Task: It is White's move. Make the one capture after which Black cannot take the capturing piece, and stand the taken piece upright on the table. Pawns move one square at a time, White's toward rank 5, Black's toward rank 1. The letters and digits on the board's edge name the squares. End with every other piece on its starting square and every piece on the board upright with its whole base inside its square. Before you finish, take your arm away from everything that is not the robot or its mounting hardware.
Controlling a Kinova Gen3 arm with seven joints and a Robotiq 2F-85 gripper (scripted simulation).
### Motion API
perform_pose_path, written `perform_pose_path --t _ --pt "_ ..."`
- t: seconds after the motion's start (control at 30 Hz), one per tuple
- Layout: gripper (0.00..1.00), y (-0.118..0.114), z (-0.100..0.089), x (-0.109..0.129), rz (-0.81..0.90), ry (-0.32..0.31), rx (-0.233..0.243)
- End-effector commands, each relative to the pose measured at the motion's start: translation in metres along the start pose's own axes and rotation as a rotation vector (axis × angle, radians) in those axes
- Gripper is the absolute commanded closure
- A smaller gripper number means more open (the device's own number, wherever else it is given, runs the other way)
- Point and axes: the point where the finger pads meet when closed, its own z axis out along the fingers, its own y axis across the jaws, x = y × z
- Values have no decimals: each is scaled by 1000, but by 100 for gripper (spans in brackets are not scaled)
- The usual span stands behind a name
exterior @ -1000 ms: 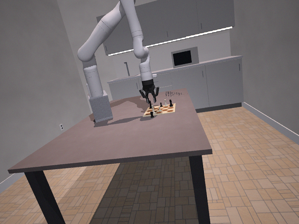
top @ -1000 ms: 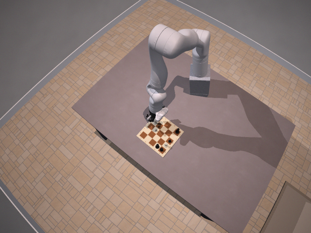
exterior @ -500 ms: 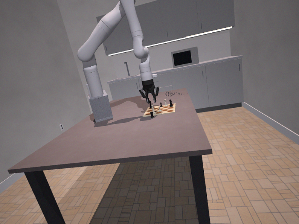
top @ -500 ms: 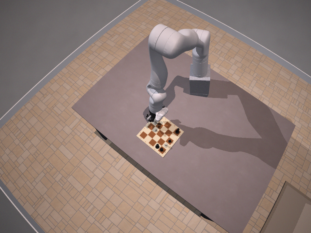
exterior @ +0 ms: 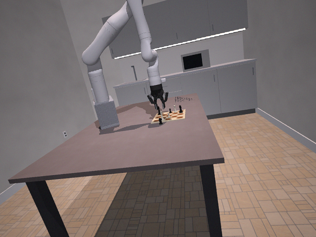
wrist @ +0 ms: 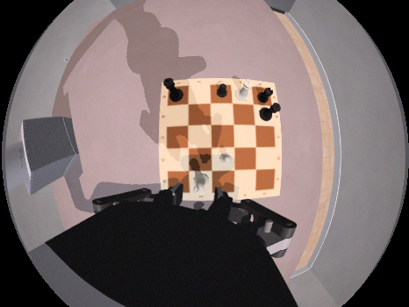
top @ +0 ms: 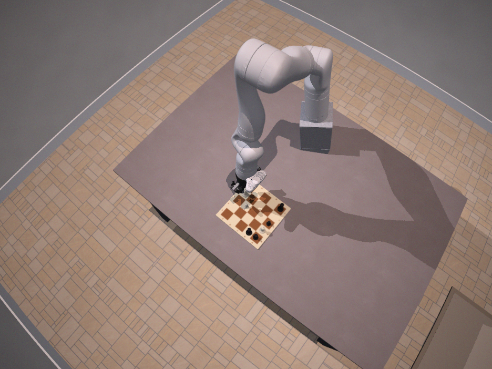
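Note:
The small chessboard lies near the table's edge and also shows in the wrist view. My gripper hangs above one corner of the board, fingers partly open with nothing between them. In the wrist view my gripper has a white piece right below it, and a second white piece one square diagonally further on. Several black pieces and a white piece stand along the far row. One black piece stands by the board's corner under me; I cannot tell if it is on the board or the table.
The arm's grey base block stands on the table beyond the board. The table edge runs close along one side of the board.

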Motion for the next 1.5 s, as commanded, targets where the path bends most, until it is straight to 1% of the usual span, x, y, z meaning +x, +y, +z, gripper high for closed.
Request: perform_pose_path --t 0.0,0.3,0.37,0.53,0.67,1.47 --pt "59 0 2 0 1 0 0" --pt "59 0 22 0 1 0 0" --pt "59 0 22 0 1 0 0" --pt "59 0 35 0 1 0 0" --pt "59 0 41 0 1 0 0" --pt "59 0 42 0 1 0 0"
